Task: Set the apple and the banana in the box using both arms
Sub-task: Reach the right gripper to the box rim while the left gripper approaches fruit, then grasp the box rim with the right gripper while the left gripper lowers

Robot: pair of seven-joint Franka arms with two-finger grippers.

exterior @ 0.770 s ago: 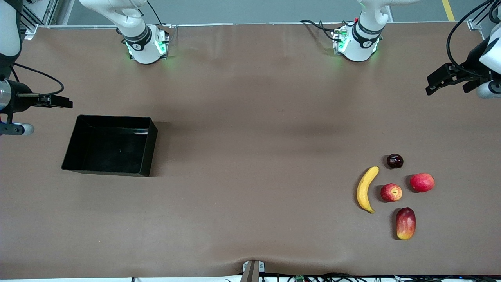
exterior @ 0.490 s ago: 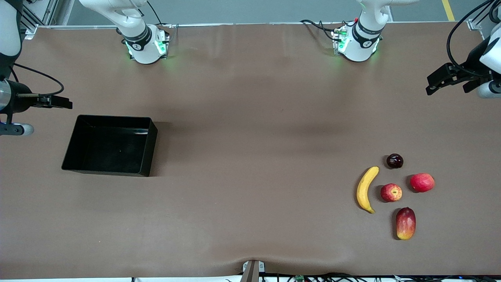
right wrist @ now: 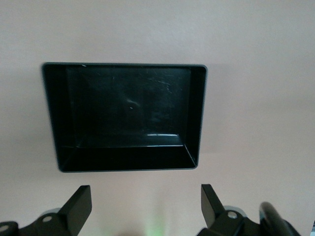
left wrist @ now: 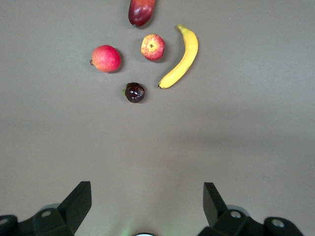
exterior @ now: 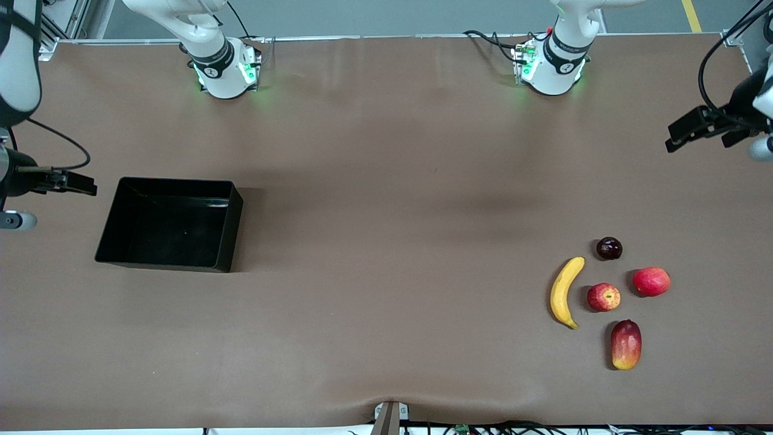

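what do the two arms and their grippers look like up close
Both arms are white and rounded, with dark grey joint bands and green lights glowing at their bases. Black cables loop along each one. The left gripper and right gripper are black, with flat, angular fingers and small silver screws near their roots.

no text, label or number can be read anywhere in these views.
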